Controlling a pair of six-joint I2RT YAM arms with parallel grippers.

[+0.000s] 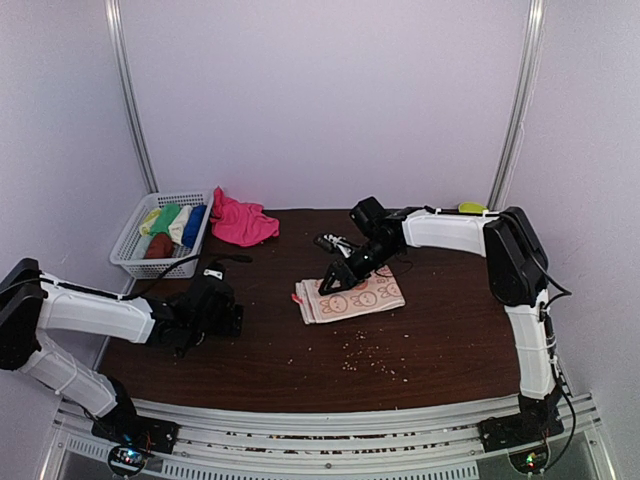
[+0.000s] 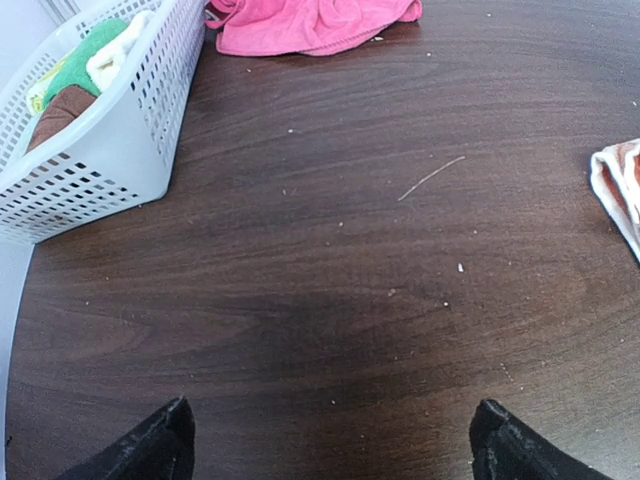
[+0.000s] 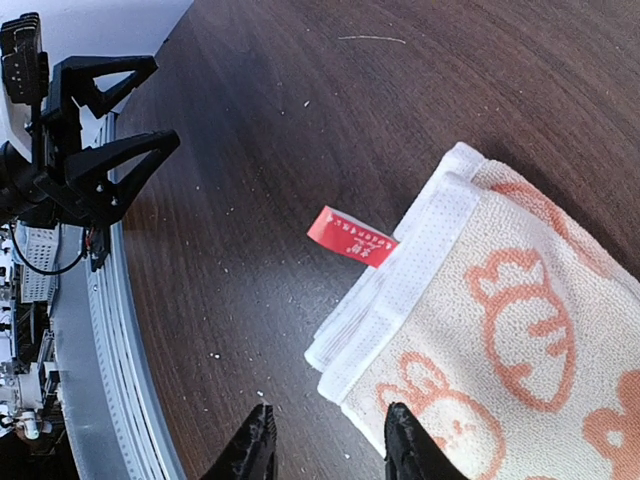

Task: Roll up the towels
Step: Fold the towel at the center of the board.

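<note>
A peach-orange patterned towel [image 1: 352, 296] lies folded flat mid-table; in the right wrist view [image 3: 500, 340] its white edge and a red tag [image 3: 350, 236] show. My right gripper [image 1: 335, 280] [image 3: 330, 440] is open and empty, hovering over the towel's left corner, one finger above the cloth, one above bare table. A hot pink towel [image 1: 240, 222] [image 2: 310, 25] lies crumpled at the back left. My left gripper [image 1: 205, 320] [image 2: 330, 440] is wide open and empty above bare table at the left. The patterned towel's edge shows in the left wrist view [image 2: 620, 185].
A white mesh basket [image 1: 135, 250] [image 2: 110, 150] at the back left holds green, cream, blue and brown rolled towels. Crumbs [image 1: 365, 352] are scattered on the dark wooden table in front of the patterned towel. A yellow-green object [image 1: 471, 208] sits at the back right.
</note>
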